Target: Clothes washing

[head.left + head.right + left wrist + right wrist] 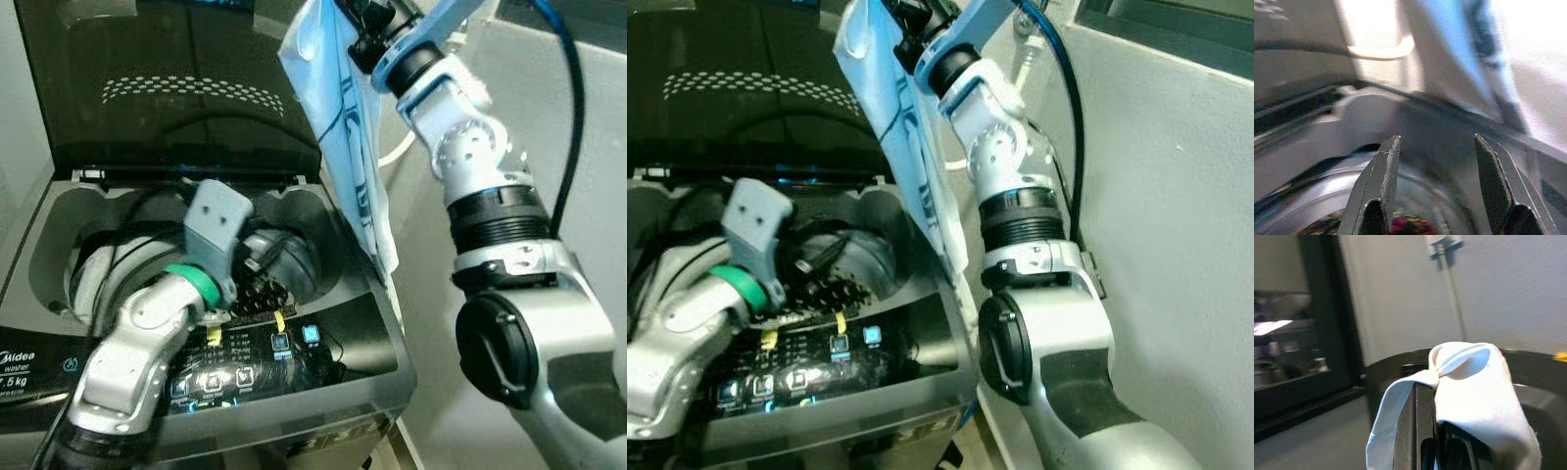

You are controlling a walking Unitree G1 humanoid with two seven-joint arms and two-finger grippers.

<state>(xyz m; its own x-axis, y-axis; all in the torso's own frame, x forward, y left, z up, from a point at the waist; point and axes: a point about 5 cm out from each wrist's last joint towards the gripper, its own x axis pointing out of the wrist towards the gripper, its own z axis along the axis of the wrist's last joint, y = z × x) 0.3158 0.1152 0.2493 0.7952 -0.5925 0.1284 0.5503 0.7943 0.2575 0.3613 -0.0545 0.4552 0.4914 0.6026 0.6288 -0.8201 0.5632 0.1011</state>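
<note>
A top-loading washing machine (323, 387) stands in front of me with its dark lid (167, 88) raised. My right gripper (361, 29) is held high above the machine's right rear corner, shut on a white garment (343, 137) that hangs down toward the tub's right rim. In the right wrist view the pale cloth (1474, 396) is bunched over the closed fingers. My left gripper (1437, 171) is open over the drum (284, 259), its fingers (1386, 171) pointing roughly level across the tub. Some dark and reddish laundry (1405, 226) lies in the drum below.
A lit control panel (255, 357) runs along the machine's front edge, just under my left forearm. A grey wall (1176, 245) stands close on the right, with a white hose (397, 149) behind the machine. A dark window frame (1337, 333) appears in the right wrist view.
</note>
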